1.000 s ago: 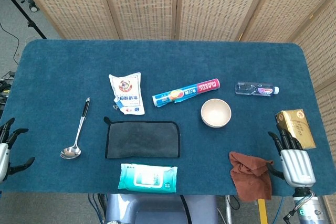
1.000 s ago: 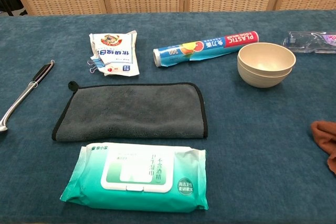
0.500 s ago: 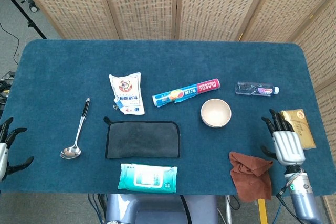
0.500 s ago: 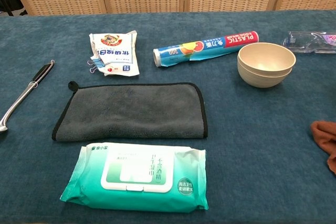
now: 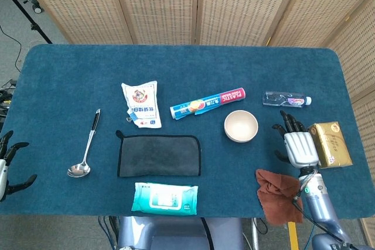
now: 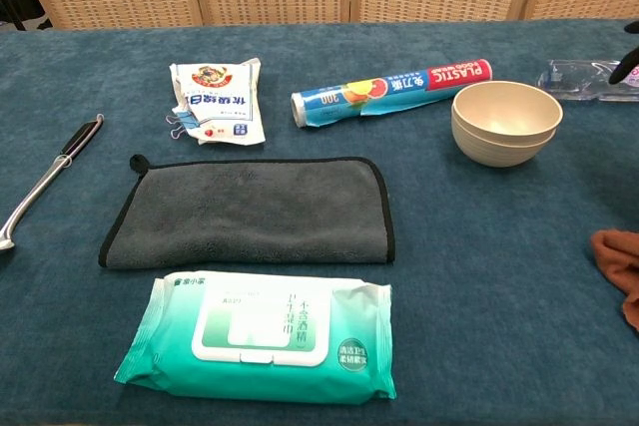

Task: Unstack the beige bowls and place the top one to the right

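Note:
Two beige bowls [image 5: 241, 126] [image 6: 505, 122] sit nested one inside the other on the blue table, right of centre. My right hand [image 5: 298, 146] hovers a short way to their right with its fingers spread and nothing in it; in the chest view only dark fingertips [image 6: 628, 65] show at the right edge. My left hand [image 5: 7, 165] is at the table's near left edge, fingers apart and empty, far from the bowls.
A plastic-wrap roll [image 5: 207, 103] and a clear bottle [image 5: 286, 99] lie behind the bowls. A yellow carton [image 5: 330, 143] is right of my right hand, a brown cloth [image 5: 280, 195] below it. Further left lie a grey towel [image 5: 159, 155], wipes pack [image 5: 164, 198], white packet [image 5: 141, 104] and ladle [image 5: 87, 146].
My right hand has moved forward and left, from beside the carton's near end toward the bowls. The left hand and the bowls have stayed put.

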Motion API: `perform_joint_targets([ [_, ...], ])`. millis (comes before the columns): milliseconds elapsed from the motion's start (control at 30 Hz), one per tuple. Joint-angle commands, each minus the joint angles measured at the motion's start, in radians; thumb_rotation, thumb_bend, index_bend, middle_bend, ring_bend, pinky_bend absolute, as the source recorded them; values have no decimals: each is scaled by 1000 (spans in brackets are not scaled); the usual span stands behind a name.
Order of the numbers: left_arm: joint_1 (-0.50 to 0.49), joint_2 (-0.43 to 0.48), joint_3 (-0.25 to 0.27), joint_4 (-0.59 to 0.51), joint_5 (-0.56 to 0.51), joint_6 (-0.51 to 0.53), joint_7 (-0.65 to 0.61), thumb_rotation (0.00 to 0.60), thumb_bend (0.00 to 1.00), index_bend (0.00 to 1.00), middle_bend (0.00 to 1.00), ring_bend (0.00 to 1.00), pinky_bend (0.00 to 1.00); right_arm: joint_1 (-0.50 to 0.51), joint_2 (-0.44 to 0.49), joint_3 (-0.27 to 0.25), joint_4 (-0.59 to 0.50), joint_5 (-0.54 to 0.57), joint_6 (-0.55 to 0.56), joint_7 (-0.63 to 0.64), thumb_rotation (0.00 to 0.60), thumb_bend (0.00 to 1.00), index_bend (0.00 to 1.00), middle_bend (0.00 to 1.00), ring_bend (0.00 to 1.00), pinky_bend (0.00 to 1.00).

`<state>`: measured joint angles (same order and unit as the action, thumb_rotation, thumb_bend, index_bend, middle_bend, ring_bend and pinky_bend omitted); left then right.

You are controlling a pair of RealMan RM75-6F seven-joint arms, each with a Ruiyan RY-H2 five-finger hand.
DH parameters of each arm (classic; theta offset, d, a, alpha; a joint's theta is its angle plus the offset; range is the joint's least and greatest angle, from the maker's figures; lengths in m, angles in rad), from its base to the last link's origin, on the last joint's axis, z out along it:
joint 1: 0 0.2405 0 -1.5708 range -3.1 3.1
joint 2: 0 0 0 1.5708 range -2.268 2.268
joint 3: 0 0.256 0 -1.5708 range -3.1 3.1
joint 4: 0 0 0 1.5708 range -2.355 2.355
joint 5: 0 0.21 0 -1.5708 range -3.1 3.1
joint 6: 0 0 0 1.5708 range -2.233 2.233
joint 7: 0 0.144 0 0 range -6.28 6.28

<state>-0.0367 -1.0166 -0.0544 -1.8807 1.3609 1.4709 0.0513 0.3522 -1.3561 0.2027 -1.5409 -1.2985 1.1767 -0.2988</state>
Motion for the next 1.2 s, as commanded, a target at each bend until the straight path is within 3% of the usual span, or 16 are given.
perform_joint_targets([
  [33,0,1,0,0,0,0,-1,600,177,264,0,0,50,24,-24,9,17,5,-16,-3,600,260,270,13,0,160],
  [400,4,7,-2,-4,7,9,-15,600,177,264,0,0,50,84,-97,20,64,35,-47,-15,600,260,307,13,0,160],
  [1200,4,12,-3,-6,8,8,-25,600,177,264,0,0,50,133,-138,4,97,73,-60,-24,600,260,362,13,0,160],
])
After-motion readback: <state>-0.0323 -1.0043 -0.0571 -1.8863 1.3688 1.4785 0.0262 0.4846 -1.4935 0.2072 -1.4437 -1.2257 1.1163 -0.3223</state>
